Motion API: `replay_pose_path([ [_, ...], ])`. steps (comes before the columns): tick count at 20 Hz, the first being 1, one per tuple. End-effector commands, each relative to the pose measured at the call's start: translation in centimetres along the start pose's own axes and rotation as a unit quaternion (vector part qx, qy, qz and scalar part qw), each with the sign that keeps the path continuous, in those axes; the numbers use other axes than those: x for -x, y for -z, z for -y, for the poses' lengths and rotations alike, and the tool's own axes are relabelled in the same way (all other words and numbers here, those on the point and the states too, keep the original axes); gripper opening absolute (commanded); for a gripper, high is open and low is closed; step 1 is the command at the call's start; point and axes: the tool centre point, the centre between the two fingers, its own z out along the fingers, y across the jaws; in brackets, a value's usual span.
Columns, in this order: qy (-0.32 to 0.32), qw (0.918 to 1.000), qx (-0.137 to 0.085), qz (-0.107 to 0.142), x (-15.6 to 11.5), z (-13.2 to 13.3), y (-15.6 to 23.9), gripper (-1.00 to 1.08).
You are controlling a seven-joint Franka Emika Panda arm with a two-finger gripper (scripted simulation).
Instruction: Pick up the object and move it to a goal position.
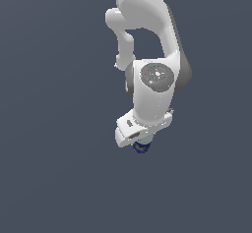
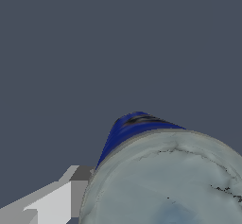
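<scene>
Open, unobstructed grey surface (image 1: 54, 178) is seen out to every corner, the only obstructions being my white arm, reaching in from the top edge, and the small can (image 1: 142, 147) tucked beneath the white gripper (image 1: 141, 141) near the middle.

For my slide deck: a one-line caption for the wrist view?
Close-up over the small can, its pale grey-green top filling the lower right of the frame, one pincer finger beside it.

Exterior view looks down on my arm (image 1: 150, 55) from above, at moderate range. Wrist view sits very close over the can (image 2: 160, 180). Both views share the can (image 1: 141, 146) and the grey surface (image 1: 49, 129).
</scene>
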Motion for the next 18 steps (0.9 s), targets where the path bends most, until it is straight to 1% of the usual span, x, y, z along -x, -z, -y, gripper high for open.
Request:
replay_pose_path([
  [1,0.000,1.0000,0.001,-0.002,-1.0,-0.4,1.3,-1.00],
  [9,0.000,1.0000,0.001,-0.002,-3.0,-1.3,3.3,-1.00],
  [18,0.000,1.0000,0.001,-0.002,-3.7,-1.6,4.0,-1.00],
])
